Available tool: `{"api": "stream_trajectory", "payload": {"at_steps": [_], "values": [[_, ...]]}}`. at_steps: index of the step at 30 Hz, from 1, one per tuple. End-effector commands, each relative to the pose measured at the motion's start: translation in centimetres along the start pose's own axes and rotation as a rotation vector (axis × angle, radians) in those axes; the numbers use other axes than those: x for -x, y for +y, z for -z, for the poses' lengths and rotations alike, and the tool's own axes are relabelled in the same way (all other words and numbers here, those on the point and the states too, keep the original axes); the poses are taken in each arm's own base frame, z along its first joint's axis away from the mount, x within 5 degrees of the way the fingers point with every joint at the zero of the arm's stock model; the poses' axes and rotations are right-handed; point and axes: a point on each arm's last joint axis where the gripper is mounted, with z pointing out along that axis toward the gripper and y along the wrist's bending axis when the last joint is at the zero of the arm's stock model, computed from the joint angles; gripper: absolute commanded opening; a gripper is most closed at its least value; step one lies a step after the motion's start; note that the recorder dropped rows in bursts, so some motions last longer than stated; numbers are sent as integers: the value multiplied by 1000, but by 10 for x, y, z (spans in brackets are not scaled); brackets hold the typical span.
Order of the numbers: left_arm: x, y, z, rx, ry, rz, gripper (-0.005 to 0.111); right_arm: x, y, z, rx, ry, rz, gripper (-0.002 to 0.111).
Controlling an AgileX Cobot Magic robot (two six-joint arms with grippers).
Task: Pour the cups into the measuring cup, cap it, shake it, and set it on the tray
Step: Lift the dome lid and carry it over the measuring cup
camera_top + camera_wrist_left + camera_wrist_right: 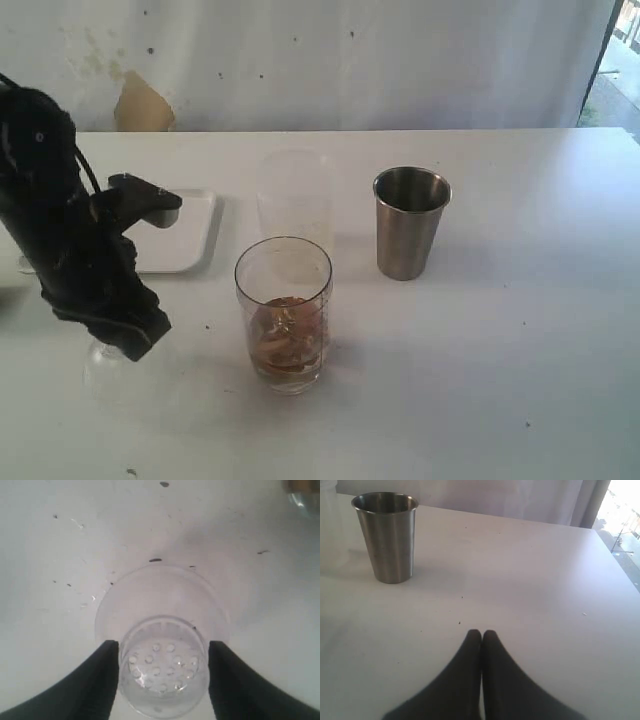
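Clear cap (162, 595) pinched in the left hand (163, 647) — measuring cup (283, 310) near.

I count three cups standing on the one table (520, 330): one steel tumbler (411, 222), one clear measuring cup (284, 315) (the only one with something brown inside) and one frosted cup (294, 195). There is one white tray (190, 245) and one clear lid (162, 672). Two of my grippers show: the left gripper (163, 645) and the right gripper (481, 632).
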Motion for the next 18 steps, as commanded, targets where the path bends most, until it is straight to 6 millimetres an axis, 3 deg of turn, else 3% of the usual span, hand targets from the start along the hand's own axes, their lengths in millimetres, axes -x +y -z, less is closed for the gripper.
{"api": "stream_trajectory", "payload": {"at_steps": [1, 12, 18], "values": [[11, 0, 29, 3, 18, -19, 0, -1, 0, 0, -3, -6, -4, 0], [24, -2, 127, 70, -239, -17, 0, -1, 0, 0, -3, -6, -4, 0], [20, -9, 158, 42, -348, 2, 0, -1, 0, 0, -3, -6, -4, 0]]}}
